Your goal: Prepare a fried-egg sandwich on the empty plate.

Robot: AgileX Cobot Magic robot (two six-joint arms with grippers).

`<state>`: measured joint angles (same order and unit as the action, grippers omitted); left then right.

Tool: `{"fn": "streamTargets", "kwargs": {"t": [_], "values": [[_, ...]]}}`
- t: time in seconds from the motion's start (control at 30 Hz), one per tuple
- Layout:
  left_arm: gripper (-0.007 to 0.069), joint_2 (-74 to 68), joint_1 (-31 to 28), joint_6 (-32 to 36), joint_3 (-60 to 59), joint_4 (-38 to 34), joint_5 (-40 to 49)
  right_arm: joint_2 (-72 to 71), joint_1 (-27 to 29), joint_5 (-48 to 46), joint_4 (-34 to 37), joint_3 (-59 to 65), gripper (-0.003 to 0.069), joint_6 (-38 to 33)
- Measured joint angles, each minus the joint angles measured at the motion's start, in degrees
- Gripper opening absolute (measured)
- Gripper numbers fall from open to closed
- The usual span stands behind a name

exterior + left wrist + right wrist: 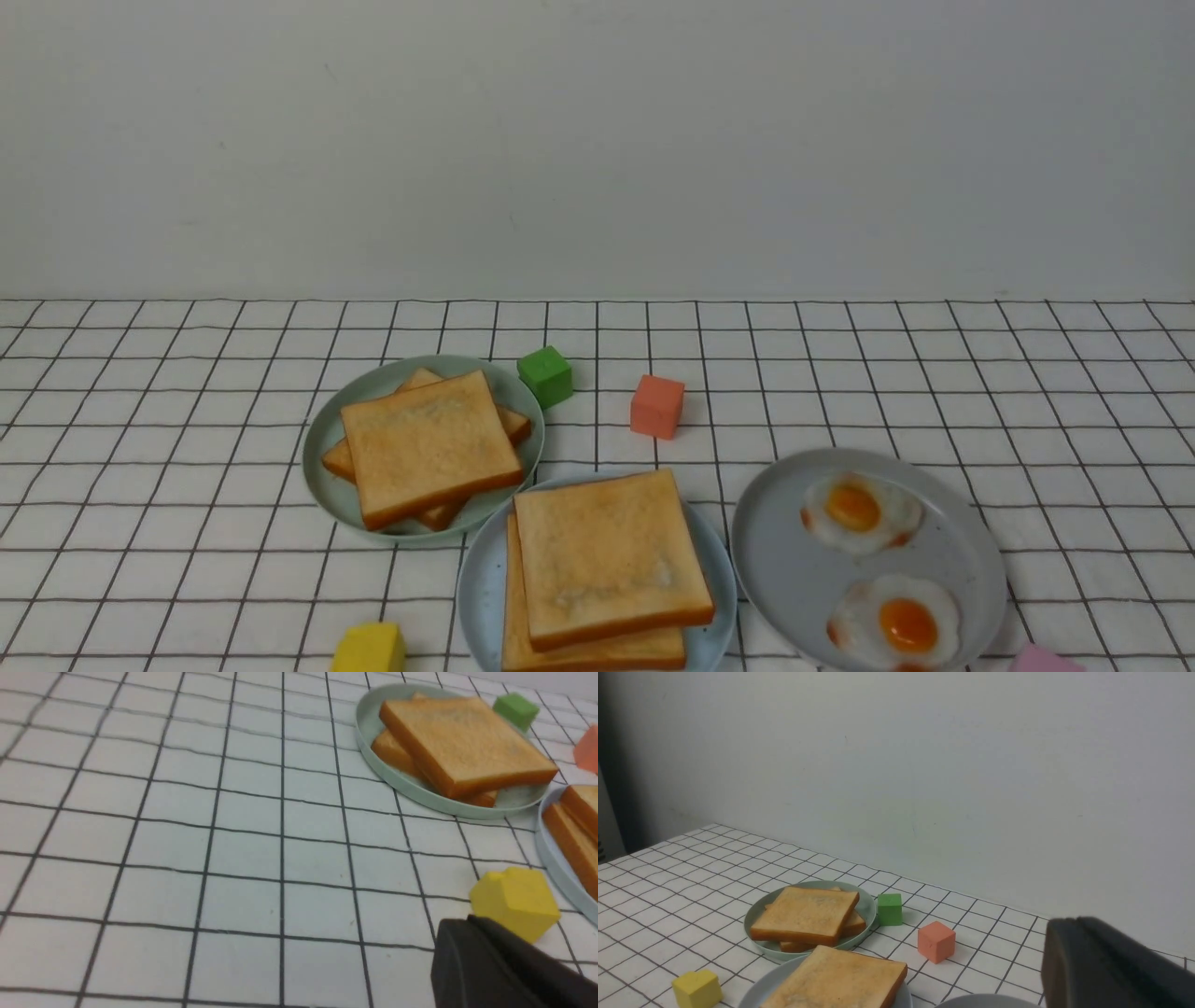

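Two golden toast slices (607, 555) lie stacked, slightly askew, on the pale blue plate (476, 588) at the table's front centre; whether an egg lies between them I cannot tell. The right wrist view shows that stack's top slice (836, 980) on the same plate (761, 989). Neither arm appears in the front view. My left gripper (467, 926) shows as dark fingers pressed together, shut and holding nothing, just short of a yellow block (514, 900). My right gripper (1069, 924) is likewise shut and bare, raised above the table, off to the right of both toast plates.
A grey-green plate (327, 439) behind and to the left carries a pile of toast (429, 443). A grey plate (794, 560) on the right holds two fried eggs (857, 509) (896, 621). A green cube (545, 375), orange cube (656, 406), yellow block (369, 649) and pink piece (1041, 660) lie around.
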<state>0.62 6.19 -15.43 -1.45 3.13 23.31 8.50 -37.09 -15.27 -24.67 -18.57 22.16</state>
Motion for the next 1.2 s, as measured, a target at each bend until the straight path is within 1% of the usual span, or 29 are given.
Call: {"fn": "streamTargets", "kwargs": {"t": [0.07,0.33,0.4,0.5,0.87,1.03,1.1,1.2], "values": [[-0.0013,0.0,-1.47,0.7,-0.1,-0.48,-0.11,0.0,0.0,0.0,-0.07,0.0,0.0022,0.0],[-0.0009,0.0,-2.43,0.88,-0.21,-1.35,-0.63,0.0,0.0,0.0,-0.07,0.0,0.0026,0.0],[-0.0006,0.0,-3.78,0.88,-0.21,-1.4,-0.66,0.0,0.0,0.0,-0.02,0.0,0.0029,0.0],[-0.0003,0.0,-4.3,0.88,-0.21,-1.46,-0.66,0.0,0.0,0.0,-0.02,0.0,0.0029,0.0],[0.0004,0.0,-4.44,0.88,-0.21,-1.56,-0.69,0.0,0.0,0.06,-0.02,0.19,0.0032,0.0],[0.0007,0.0,-4.44,0.88,-0.21,-1.56,-0.73,0.0,0.08,0.97,-0.02,2.87,0.0032,0.0],[0.0008,0.0,-4.44,0.88,-0.21,-1.56,-0.73,0.0,1.98,0.6,0.17,4.72,0.0032,0.0],[0.0011,0.0,-4.44,0.88,-0.21,-1.56,-0.73,0.0,6.34,-1.02,1.8,5.62,0.0034,-0.14]]}}
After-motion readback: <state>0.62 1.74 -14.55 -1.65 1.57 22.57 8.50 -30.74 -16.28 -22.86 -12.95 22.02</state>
